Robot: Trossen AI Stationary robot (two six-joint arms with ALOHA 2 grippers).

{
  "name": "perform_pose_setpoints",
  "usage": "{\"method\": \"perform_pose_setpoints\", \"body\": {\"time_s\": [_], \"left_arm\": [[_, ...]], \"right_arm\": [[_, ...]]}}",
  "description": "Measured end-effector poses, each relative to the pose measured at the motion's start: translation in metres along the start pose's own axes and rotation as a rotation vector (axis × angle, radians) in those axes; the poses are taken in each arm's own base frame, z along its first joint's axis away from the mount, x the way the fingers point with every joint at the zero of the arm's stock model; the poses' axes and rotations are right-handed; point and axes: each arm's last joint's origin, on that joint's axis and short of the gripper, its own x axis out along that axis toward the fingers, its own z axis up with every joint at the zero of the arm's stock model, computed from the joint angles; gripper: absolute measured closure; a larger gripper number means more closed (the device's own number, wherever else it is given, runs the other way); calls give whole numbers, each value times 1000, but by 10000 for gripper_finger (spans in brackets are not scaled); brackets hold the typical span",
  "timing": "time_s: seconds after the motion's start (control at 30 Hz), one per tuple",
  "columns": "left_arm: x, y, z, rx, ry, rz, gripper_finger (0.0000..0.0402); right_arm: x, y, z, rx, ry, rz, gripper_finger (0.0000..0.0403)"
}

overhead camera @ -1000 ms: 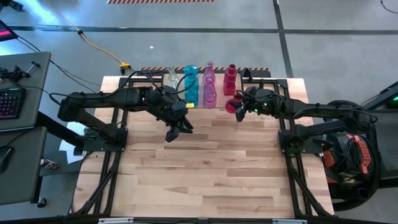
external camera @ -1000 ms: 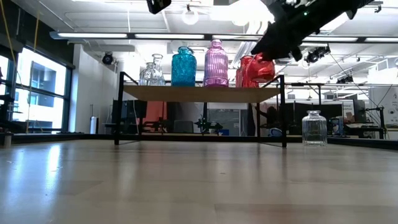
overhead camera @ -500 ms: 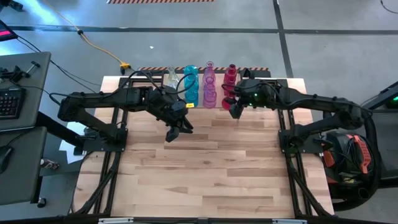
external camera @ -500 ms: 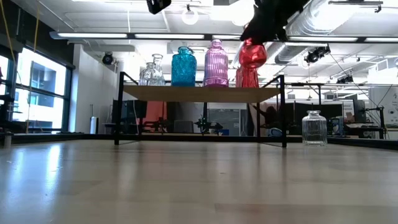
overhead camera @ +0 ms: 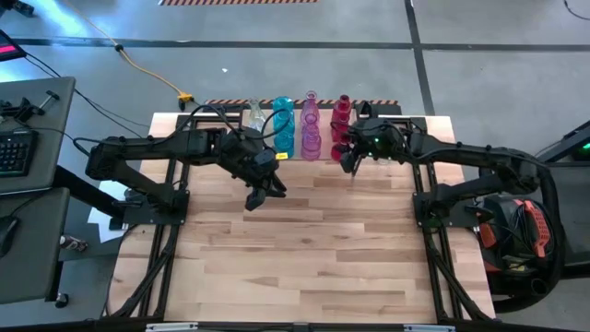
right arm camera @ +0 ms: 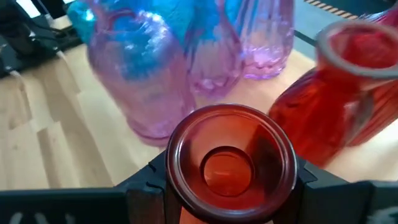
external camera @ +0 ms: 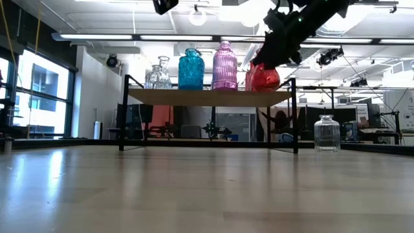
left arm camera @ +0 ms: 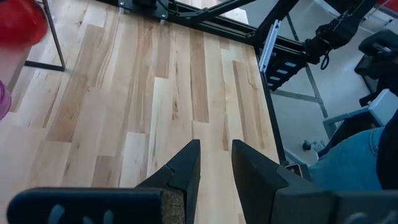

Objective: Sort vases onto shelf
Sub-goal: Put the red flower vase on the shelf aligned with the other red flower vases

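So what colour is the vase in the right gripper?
Red: the round vase held by the right gripper, clearest in the right wrist view.

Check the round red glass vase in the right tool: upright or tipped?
Upright. The round red glass vase shows its open mouth facing up in the right wrist view, and the low view shows its body hanging below the right tool.

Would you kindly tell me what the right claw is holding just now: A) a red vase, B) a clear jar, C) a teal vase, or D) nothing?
A: the right claw grips the neck of a round red vase at the shelf's end.
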Motion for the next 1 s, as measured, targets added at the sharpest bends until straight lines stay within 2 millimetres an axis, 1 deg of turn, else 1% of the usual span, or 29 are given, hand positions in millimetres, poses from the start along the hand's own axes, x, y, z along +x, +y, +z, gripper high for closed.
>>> {"method": "perform_pose_setpoints", "body": {"time_s": [0.27,0.53,0.63,0.77,0.93,1.0], "left_arm": [[-1,4,1,1,-4,10,321],[-1,4,1,1,-5,11,321],[-1,4,-1,39,13,11,321],[-4,2,-15,89,71,12,321],[-6,0,-41,123,8,-2,321],[-10,1,-50,109,-33,-1,321]], "right_arm": [[1,-9,3,-15,-6,-11,254],[1,-10,3,-51,-5,-9,254],[3,-9,2,-51,-1,-9,254],[5,-9,2,-54,-2,-9,254],[5,-9,3,-54,-6,-9,254],[5,-9,3,-55,-6,-9,254]]}}
